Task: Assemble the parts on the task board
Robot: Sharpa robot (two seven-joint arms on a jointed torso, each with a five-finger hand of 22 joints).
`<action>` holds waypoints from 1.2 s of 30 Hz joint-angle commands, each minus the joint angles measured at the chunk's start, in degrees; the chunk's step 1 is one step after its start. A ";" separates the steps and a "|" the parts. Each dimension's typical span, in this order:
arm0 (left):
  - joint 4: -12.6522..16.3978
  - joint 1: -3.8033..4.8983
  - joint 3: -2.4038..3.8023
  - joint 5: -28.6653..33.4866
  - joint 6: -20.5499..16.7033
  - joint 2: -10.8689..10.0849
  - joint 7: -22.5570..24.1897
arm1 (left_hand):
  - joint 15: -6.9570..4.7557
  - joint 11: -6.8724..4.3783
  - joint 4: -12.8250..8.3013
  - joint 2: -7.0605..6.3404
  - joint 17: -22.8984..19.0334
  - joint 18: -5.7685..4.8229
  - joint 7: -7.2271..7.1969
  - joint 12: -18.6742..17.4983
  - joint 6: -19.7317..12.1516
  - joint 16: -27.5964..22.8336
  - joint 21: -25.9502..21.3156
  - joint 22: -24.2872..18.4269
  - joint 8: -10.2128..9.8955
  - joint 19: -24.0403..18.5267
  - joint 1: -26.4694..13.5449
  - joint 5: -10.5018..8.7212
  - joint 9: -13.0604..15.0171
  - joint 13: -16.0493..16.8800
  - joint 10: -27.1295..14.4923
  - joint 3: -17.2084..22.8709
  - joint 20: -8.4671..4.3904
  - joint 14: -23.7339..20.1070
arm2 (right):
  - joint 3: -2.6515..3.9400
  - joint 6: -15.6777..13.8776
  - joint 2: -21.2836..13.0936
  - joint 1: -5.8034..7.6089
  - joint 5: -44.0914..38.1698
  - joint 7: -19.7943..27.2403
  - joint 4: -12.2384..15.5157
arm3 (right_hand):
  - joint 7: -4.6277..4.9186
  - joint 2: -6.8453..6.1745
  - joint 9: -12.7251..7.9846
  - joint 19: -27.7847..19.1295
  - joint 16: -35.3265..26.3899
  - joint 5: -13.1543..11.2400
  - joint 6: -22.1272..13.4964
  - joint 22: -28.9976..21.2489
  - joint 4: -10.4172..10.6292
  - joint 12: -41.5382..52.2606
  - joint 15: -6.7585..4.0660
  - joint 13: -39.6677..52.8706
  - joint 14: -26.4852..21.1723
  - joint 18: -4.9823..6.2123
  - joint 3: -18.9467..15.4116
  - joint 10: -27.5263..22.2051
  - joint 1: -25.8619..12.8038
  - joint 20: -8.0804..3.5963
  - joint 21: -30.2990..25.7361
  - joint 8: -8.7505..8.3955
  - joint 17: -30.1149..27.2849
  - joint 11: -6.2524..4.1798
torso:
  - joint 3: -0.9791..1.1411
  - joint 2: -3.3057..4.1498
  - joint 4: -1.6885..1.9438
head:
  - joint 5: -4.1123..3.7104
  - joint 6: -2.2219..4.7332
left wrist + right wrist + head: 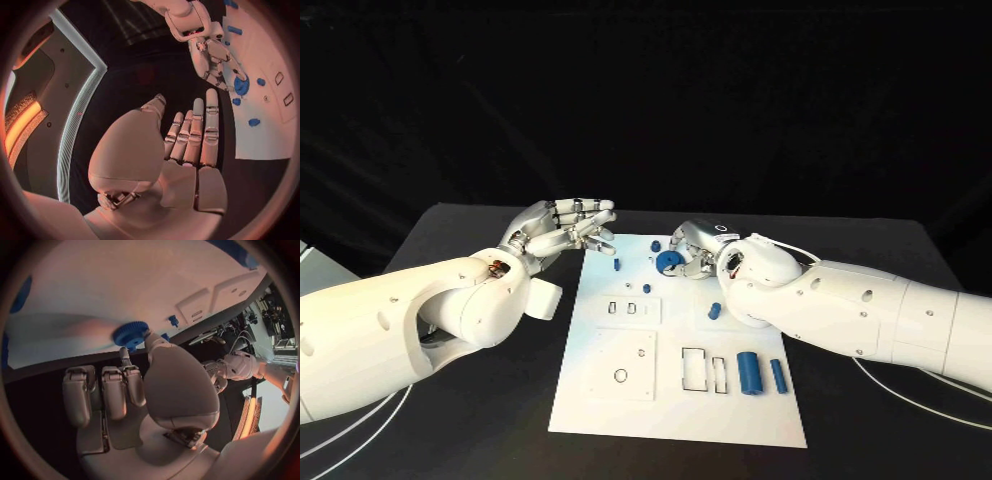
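The white task board (678,405) lies in the middle of the black table. At its far edge my right hand (708,250) pinches a round blue toothed part (671,262) between thumb and a finger, close over the board. The right wrist view shows the same toothed part (130,334) at my fingertips (125,354), against the board (125,285). My left hand (568,226) is raised beside the board's far left corner, fingers straight and apart, holding nothing. The left wrist view shows that open left hand (187,150), the right hand (209,55) and the toothed part (241,86).
Loose blue parts lie on the board: four small pegs and short pieces (714,310), and two cylinders (749,373) (777,376). Rectangular slots (694,368) and raised square plates (625,365) mark the near half. A pale box (309,265) stands at the table's left.
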 commanded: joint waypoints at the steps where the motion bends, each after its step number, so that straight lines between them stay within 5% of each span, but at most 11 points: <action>1: 0.00 0.06 0.04 -0.03 0.86 0.08 0.53 | 0.01 -0.03 0.04 -0.07 0.07 0.60 2.58 0.08 -0.04 0.24 0.27 0.07 0.03 -0.37 0.10 -0.02 0.00 -0.01 -0.12 0.29 0.15 -0.31 | -0.01 0.44 -0.10 -0.09 1.30 0.91 -0.06 | -0.18 0.33 0.11 5.05 0.30 0.17 0.63 13.04 -0.26 0.01 0.33 10.70 5.04 -1.12 0.53 1.72 0.50 0.47 0.25 0.09 11.13 0.25 | -0.02 -0.05 -0.02 | -0.03 -0.06; 21: -0.16 0.06 0.04 -0.02 0.98 0.12 0.43 | 0.01 -0.02 0.13 -0.03 0.10 0.60 2.58 0.07 -0.14 0.27 0.33 0.10 -0.01 -0.43 -0.03 -0.02 -0.03 -0.01 -0.14 0.37 0.15 -0.35 | 0.00 2.06 -0.11 -0.10 1.47 1.91 -0.21 | -1.09 3.21 0.60 5.04 0.24 0.16 3.79 13.06 -1.48 0.45 -0.71 11.20 5.01 -1.12 3.73 2.24 1.42 -0.36 0.22 1.41 11.02 -0.52 | -0.03 -0.08 0.01 | -0.04 -0.27; 36: -0.28 0.05 0.03 -0.01 1.20 0.13 0.39 | 0.01 -0.02 0.13 -0.05 0.10 0.60 2.59 0.06 -0.19 0.28 0.35 0.10 -0.02 -0.45 -0.04 -0.02 -0.05 -0.01 -0.15 0.39 0.14 -0.36 | 0.23 -4.19 -1.56 -0.04 -6.18 -0.28 4.06 | -1.60 2.41 0.72 5.13 0.25 0.14 5.03 13.24 -2.65 0.83 -1.26 11.58 5.03 -1.16 4.70 2.66 1.72 -0.88 0.36 1.92 11.09 -0.97 | -0.05 -0.15 0.05 | 0.11 -0.18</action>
